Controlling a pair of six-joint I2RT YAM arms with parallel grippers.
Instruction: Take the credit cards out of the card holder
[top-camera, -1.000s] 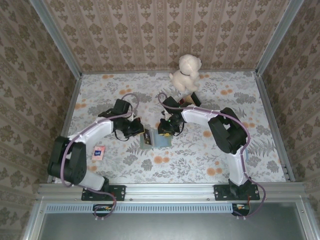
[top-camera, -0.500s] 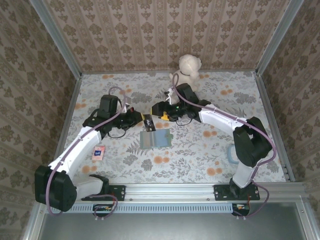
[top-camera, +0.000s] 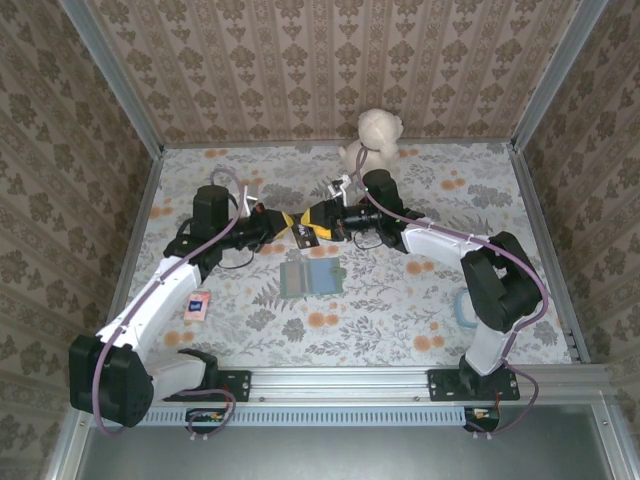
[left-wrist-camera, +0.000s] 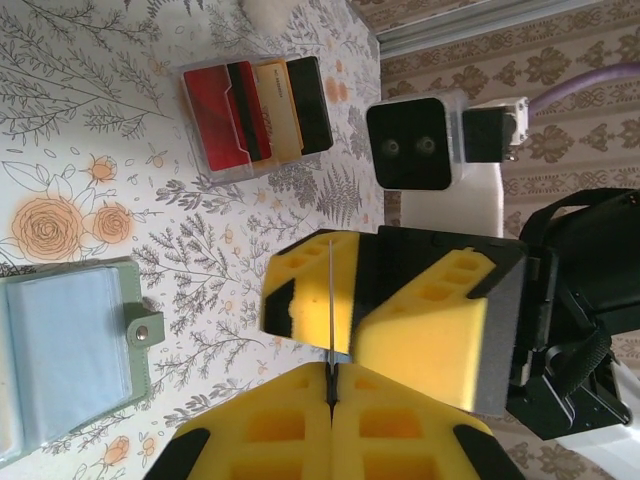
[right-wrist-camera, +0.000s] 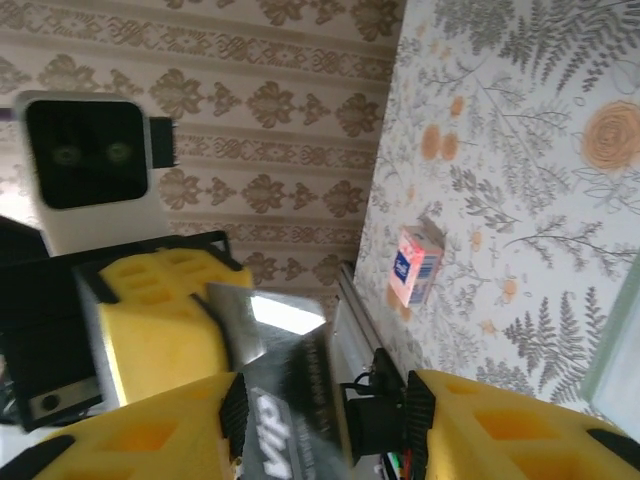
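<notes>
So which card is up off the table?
The dark card, pinched in the left gripper. The white-and-pink box lies on the table, and the red-yellow-black stack lies there too.

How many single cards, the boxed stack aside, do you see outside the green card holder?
1: a dark card held aloft by the left gripper. The holder may hide more.

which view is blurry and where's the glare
Right wrist view: the card near the lens is smeared and soft, glare whitening its upper part. Left wrist view: sharp, card holder crisp. Top external view: even light, only soft shadows.
</notes>
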